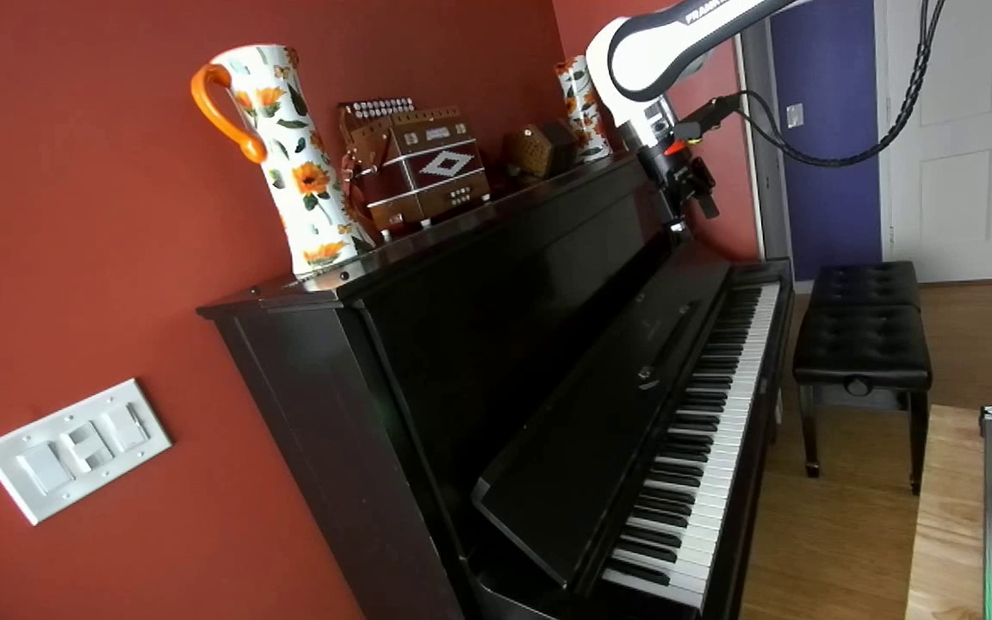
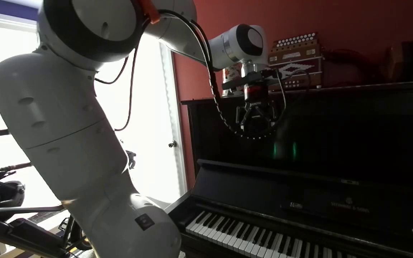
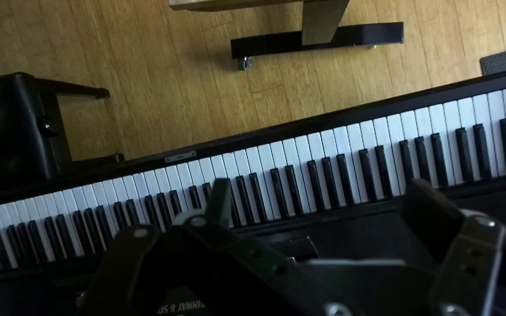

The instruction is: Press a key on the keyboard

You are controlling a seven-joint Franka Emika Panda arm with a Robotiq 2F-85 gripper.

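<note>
The keyboard is a long row of white and black keys, set in a glossy black upright piano (image 1: pixel 496 284). It shows in both exterior views (image 1: pixel 724 430) (image 2: pixel 242 236) and runs across the wrist view (image 3: pixel 253 162). My gripper (image 1: pixel 692 219) points down, high above the keys and near the piano's upright front panel. It also shows in an exterior view (image 2: pixel 258 124) and in the wrist view (image 3: pixel 319 186). Its fingers are spread wide with nothing between them. They are apart from the keys. The finger linkage hides part of the piano's fallboard in the wrist view.
A flowered jug (image 1: pixel 298 164), an accordion (image 1: pixel 431 168) and a second flowered vessel (image 1: pixel 584 108) stand on the piano top. The sloped fallboard (image 1: pixel 582 430) lies behind the keys. A black bench (image 1: pixel 862 336) stands by the piano. A wooden table (image 1: pixel 948 508) bears the robot base.
</note>
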